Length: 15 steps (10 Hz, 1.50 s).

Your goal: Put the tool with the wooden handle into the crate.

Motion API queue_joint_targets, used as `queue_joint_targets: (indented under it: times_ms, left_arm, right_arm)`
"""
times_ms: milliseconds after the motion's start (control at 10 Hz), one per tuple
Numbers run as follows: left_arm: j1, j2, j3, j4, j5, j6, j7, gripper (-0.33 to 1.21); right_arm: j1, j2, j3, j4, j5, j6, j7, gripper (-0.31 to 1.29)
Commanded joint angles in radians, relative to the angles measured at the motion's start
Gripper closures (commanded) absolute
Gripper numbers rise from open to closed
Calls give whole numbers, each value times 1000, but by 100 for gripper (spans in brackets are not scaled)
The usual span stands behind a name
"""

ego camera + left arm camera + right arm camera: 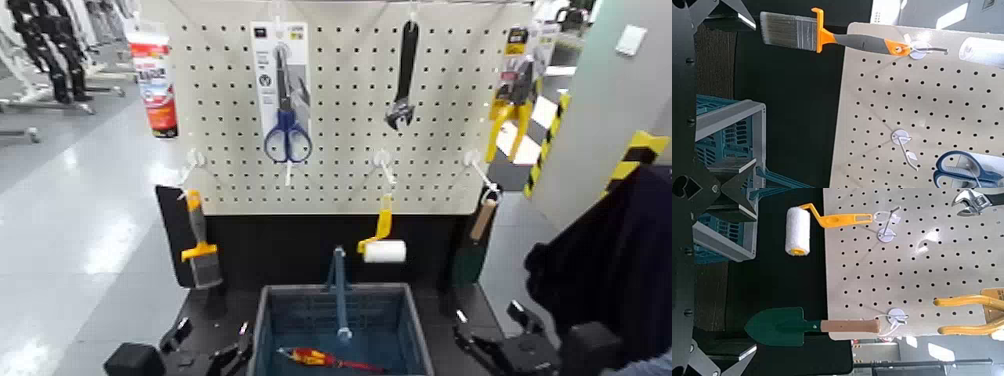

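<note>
at the left, a look at the orange-and-grey brush, hung from a hook. below it, down to the left gripper, empty, with jaws wide apart. on to the crate, between both grippers, with a red-and-yellow screwdriver inside. above that, up to the white paint roller. further right, over to the right gripper, also empty, with jaws wide. above it, up to the wooden-handled trowel, hanging on its hook at the pegboard's lower right, outside the crate.

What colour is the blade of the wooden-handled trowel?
Dark green; the trowel's blade shows best in the right wrist view.
</note>
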<state>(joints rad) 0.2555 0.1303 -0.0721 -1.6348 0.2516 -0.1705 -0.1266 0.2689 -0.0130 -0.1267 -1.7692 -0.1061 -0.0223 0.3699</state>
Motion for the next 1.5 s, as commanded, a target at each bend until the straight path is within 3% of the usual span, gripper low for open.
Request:
queue_joint_targets:
  times_ms: [100, 300, 600, 900, 1100, 1500]
  left_arm:
    - [-2, 0, 0, 3, 2, -1, -1, 11]
    - [-4, 0, -2, 4, 2, -1, -1, 11]
    - [-5, -3, 2, 7, 2, -4, -2, 11]
    - [-7, -4, 2, 10, 2, -7, -4, 11]
    - [-7, -6, 3, 12, 2, -7, -4, 11]
    - [-9, -8, 5, 13, 2, -10, -5, 11]
  right_arm:
    - [-59, -24, -93, 4, 3, 67, 96, 14]
    - [-103, -64, -123, 5, 3, 122, 158, 14]
    - [-178, -136, -134, 45, -27, 176, 225, 14]
    - [-267, -209, -111, 143, -90, 211, 319, 15]
    - [-310, -248, -100, 185, -90, 226, 363, 15]
    - [-422, -294, -51, 306, -78, 208, 406, 15]
